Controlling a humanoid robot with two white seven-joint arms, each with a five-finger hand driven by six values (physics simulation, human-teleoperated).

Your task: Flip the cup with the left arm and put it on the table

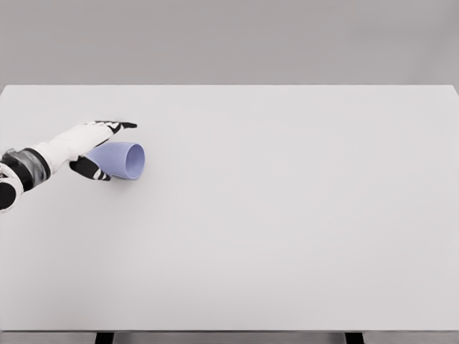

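Note:
A pale blue cup (123, 160) lies on its side on the white table (287, 215) at the left, its open mouth facing right. My left hand (104, 147) reaches in from the left edge and brackets the cup's closed end. The fingers (118, 125) pass behind the cup's top and the thumb (90, 169) lies below its near side. The hand is still open around the cup, which still touches the table. The right arm does not show.
The table's front edge runs along the bottom of the view and its far edge meets a plain grey wall. Nothing else stands on the table.

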